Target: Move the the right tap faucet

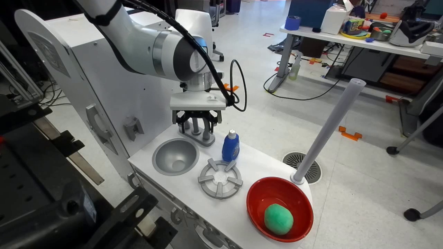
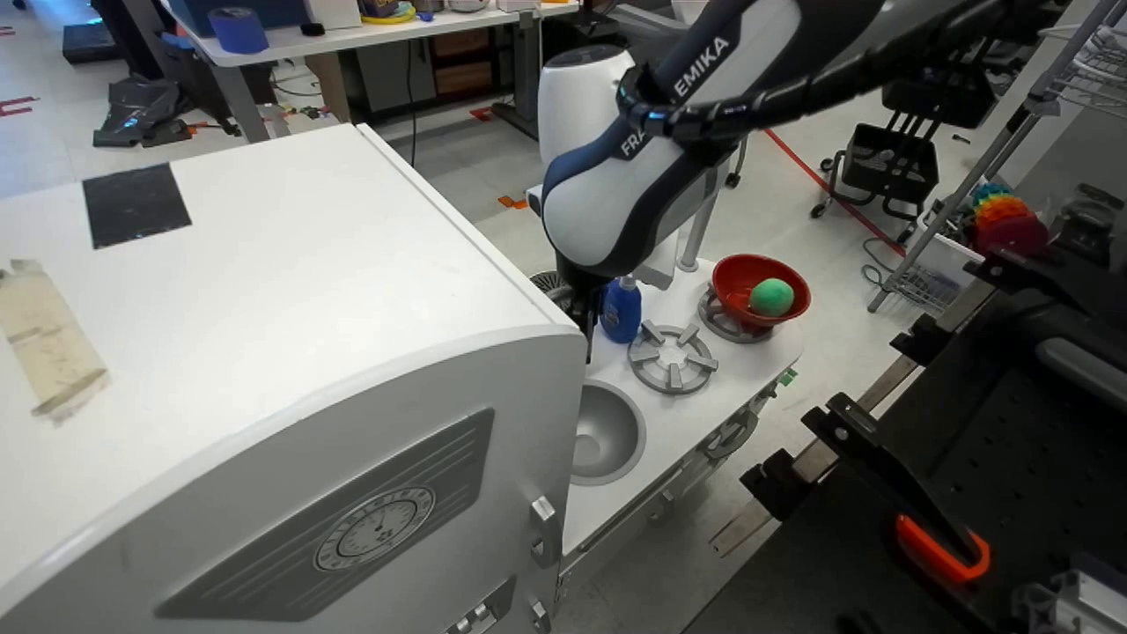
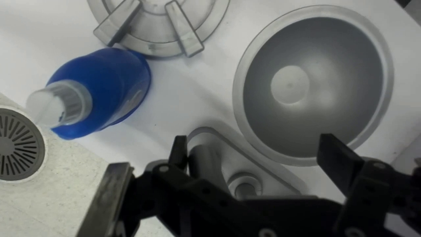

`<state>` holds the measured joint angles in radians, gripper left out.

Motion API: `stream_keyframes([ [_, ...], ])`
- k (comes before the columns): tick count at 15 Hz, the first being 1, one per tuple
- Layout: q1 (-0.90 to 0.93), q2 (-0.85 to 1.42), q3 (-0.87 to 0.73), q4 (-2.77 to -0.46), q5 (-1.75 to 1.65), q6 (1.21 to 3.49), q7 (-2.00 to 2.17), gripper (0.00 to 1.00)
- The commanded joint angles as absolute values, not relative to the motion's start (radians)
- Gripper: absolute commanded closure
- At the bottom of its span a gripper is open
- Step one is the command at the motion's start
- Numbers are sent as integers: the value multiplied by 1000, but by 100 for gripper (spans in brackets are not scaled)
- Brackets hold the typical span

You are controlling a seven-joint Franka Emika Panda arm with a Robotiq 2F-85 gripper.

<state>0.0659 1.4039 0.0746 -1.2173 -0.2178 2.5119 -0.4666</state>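
Observation:
The faucet set stands on a grey base (image 1: 207,141) behind the round grey basin (image 1: 175,157). The right tap handle (image 1: 206,132) is a short grey post at the bottle end of the base. In the wrist view this handle (image 3: 207,164) stands between the fingers, close beside the left-hand finger; I cannot tell if they touch. The middle post (image 3: 245,189) is partly covered by my gripper (image 3: 253,141), and the spout's arch is hidden. My gripper (image 1: 197,128) is open and low over the faucet set. In an exterior view the cabinet hides the faucet and most of the gripper.
A blue bottle (image 1: 231,147) stands near the handle, beside a grey burner ring (image 1: 220,180). A red bowl (image 1: 256,211) holds a green ball (image 1: 278,219) farther along the counter. A white cabinet (image 2: 290,255) rises beside the basin. A grey pole (image 1: 328,128) stands at the counter edge.

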Motion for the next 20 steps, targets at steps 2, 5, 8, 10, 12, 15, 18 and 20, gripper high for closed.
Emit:
stream_keyframes([
  [2, 30, 1247, 142, -1482, -195, 2501, -479, 0],
  [5, 16, 1208, 167, -1558, -185, 2479, -458, 0],
  [8, 7, 1179, 180, -1616, -176, 2489, -437, 0],
  [10, 3, 1165, 182, -1643, -173, 2505, -423, 0],
  [12, 0, 1152, 181, -1664, -172, 2530, -415, 0],
  [15, 15, 1137, 158, -1685, -171, 2587, -360, 0],
  [18, 49, 1039, 88, -1758, -162, 2590, -195, 0],
  [20, 65, 949, 43, -1818, -162, 2532, -107, 0],
])
